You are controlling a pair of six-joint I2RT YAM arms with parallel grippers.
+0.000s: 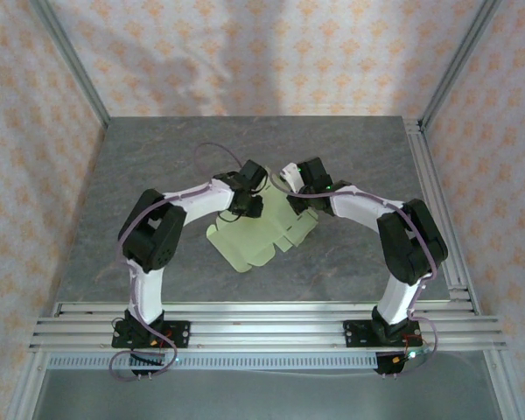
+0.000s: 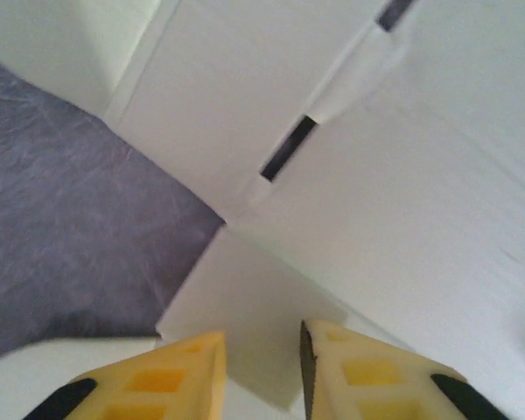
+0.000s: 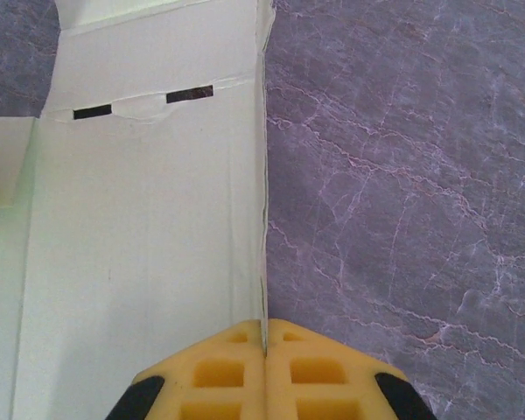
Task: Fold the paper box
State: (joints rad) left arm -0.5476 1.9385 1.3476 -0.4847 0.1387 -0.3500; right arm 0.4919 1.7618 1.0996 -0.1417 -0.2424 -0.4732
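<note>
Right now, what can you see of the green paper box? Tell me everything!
The paper box is thin, pale green card, not yet a box: a cut-out sheet with flaps, rounded tabs, fold lines and two dark slots. It lies on the grey table between the arms. The right tool is shut on one edge; the left tool hovers slightly open over a corner flap.

left gripper (image 2: 262, 343): jaws slightly apart | right gripper (image 3: 264, 337): jaws pressed together

No text, label, brand, number or sign can be read: the box (image 1: 261, 234) is plain pale card, the surface (image 1: 157, 175) unmarked.
</note>
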